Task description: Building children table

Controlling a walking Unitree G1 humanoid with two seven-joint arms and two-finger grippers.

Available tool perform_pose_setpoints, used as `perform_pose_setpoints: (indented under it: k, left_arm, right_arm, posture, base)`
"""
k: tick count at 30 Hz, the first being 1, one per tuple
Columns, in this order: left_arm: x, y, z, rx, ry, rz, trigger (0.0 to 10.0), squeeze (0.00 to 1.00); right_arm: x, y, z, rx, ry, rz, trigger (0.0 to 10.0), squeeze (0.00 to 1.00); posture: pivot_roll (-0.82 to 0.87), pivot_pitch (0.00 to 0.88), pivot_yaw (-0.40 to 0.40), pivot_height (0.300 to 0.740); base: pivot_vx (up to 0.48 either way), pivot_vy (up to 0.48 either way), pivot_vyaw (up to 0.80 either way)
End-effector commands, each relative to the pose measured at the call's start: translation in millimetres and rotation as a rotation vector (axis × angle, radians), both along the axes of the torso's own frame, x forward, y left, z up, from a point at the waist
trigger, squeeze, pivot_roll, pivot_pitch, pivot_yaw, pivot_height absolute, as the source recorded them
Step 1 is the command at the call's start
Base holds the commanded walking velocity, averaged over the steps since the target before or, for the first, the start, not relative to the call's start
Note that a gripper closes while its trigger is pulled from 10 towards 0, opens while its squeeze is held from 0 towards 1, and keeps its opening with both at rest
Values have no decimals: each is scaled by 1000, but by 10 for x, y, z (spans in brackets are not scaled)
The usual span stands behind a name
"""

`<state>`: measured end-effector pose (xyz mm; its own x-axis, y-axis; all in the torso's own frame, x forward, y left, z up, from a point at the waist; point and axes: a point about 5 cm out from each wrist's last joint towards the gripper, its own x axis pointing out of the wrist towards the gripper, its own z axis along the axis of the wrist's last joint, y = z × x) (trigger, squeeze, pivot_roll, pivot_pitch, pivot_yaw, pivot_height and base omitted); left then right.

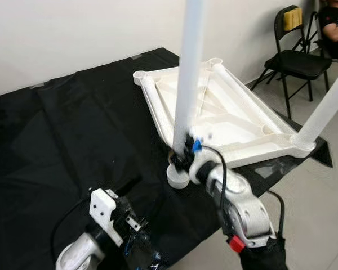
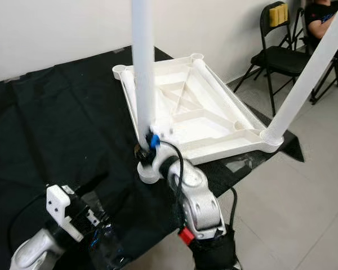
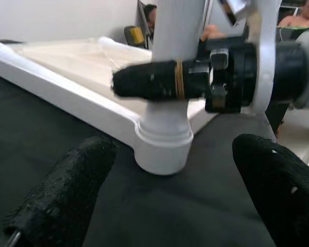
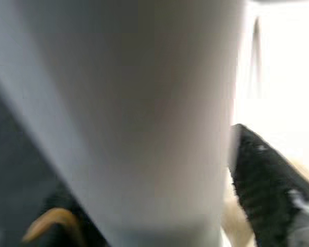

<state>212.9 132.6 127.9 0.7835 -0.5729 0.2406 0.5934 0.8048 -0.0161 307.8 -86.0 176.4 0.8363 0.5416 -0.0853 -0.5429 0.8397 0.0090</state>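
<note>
Left gripper (image 1: pixel 136 220) held low over black cloth (image 1: pixel 73 129), fingers (image 3: pixel 67 190) spread wide, nothing held, aimed at corner socket (image 3: pixel 162 149). Upturned white table (image 1: pixel 214 109) laid on cloth, its near corner just beyond. Right gripper (image 1: pixel 184 153) clamped on upright white leg (image 1: pixel 187 73) just above socket. Second leg (image 1: pixel 327 107) seated at table's right corner, tilted.

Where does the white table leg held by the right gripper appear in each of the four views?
Left eye view: the table leg stands upright at centre, right gripper at its base.
Right eye view: left of centre.
Left wrist view: upper centre, entering the corner socket.
Right wrist view: very close, blurred.
Shared landmark: the corner socket of the upturned tabletop.
</note>
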Motion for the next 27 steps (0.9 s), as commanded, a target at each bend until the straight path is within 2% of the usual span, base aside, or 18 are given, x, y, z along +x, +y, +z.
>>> perform_pose_setpoints:
  k: [1, 2, 3, 4, 6, 7, 8, 9, 10, 13, 14, 16, 17, 21, 27]
  left_arm:
    - [-25, 1, -23, 7, 15, -8, 10000, 0]
    - [-25, 1, -23, 7, 15, -8, 10000, 0]
    - [-26, 0, -23, 6, 15, -10, 10000, 0]
    - [-30, -3, -23, 5, 15, -11, 10000, 0]
    - [-34, -11, -22, 5, 15, -12, 10000, 0]
    - [-36, -12, -23, 4, 15, -11, 10000, 0]
    - [-39, -12, -22, 4, 15, -10, 10000, 0]
    - [-39, -12, -22, 4, 15, -10, 10000, 0]
    - [-42, -11, -22, 4, 15, -9, 10000, 0]
    - [-52, -13, -21, 4, 15, -8, 10000, 0]
    - [-59, -14, -20, 5, 16, -8, 10000, 0]
    - [-62, -14, -20, 5, 16, -9, 10000, 0]
    - [-66, -13, -20, 6, 17, -10, 10000, 0]
    - [-73, -11, -20, 6, 19, -11, 10000, 0]
    - [-78, -8, -19, 7, 22, -15, 10000, 0]
  right_arm:
    - [71, -5, 243, 27, -95, 143, 10000, 1000]
    - [71, -5, 243, 27, -95, 143, 10000, 1000]
    - [83, -21, 292, 17, -108, 205, 10000, 1000]
    - [94, -79, 331, -64, -119, 335, 10000, 1000]
    - [59, -146, 385, -127, -140, 480, 10000, 1000]
    - [48, -168, 414, -131, -141, 523, 10000, 925]
    - [45, -187, 451, -133, -150, 553, 10000, 698]
    - [45, -187, 451, -133, -150, 553, 10000, 698]
    - [53, -210, 490, -136, -161, 577, 10000, 0]
    - [101, -295, 568, -154, -175, 619, 10000, 0]
    - [147, -369, 646, -162, -188, 655, 10000, 0]
    - [159, -391, 673, -165, -195, 669, 10000, 0]
    - [179, -418, 714, -153, -203, 674, 235, 0]
    - [213, -503, 770, -156, -218, 683, 0, 0]
    - [173, -583, 723, -163, -195, 710, 0, 0]
  posture:
    - [40, 189, 14, 740]
    - [40, 189, 14, 740]
    - [40, 189, 14, 740]
    - [42, 192, 15, 740]
    - [49, 193, 9, 740]
    - [51, 194, 8, 740]
    - [52, 195, 10, 740]
    - [52, 195, 10, 740]
    - [52, 196, 11, 740]
    - [60, 198, 10, 740]
    - [61, 199, 11, 740]
    - [61, 200, 11, 740]
    - [63, 201, 11, 740]
    - [65, 202, 12, 740]
    - [63, 205, 15, 740]
  base:
    - [0, 0, 0]
    - [0, 0, 0]
    - [0, 0, 0]
    - [0, 0, 0]
    - [0, 0, 0]
    - [0, 0, 0]
    - [0, 0, 0]
    - [0, 0, 0]
    - [0, 0, 0]
    - [0, 0, 0]
    - [0, 0, 0]
    - [0, 0, 0]
    - [0, 0, 0]
    - [0, 0, 0]
    - [0, 0, 0]
